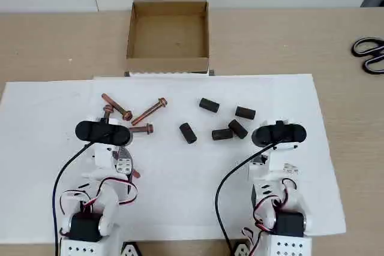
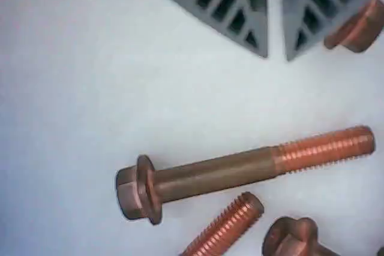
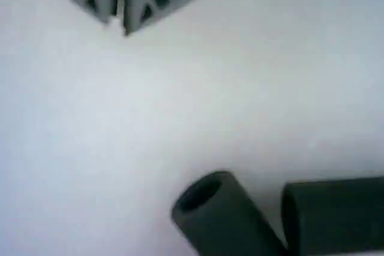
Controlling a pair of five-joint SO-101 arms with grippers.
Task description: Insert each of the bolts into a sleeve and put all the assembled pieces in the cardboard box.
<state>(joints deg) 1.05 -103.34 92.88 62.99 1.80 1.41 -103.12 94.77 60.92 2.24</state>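
High view: we see the box (image 1: 168, 64) at the far edge of the sheet (image 1: 60, 94). Bolts (image 1: 149, 111) lie loose in front of the box, toward its left corner. We count five sleeves (image 1: 209, 105) in front of it, toward its right corner. Both arms sit farther from the box than the parts. Left gripper (image 2: 276, 57) is closed to a slit and grips nothing, with bolts just beside it. Right gripper (image 3: 117, 27) is clenched and empty, with sleeves near it.
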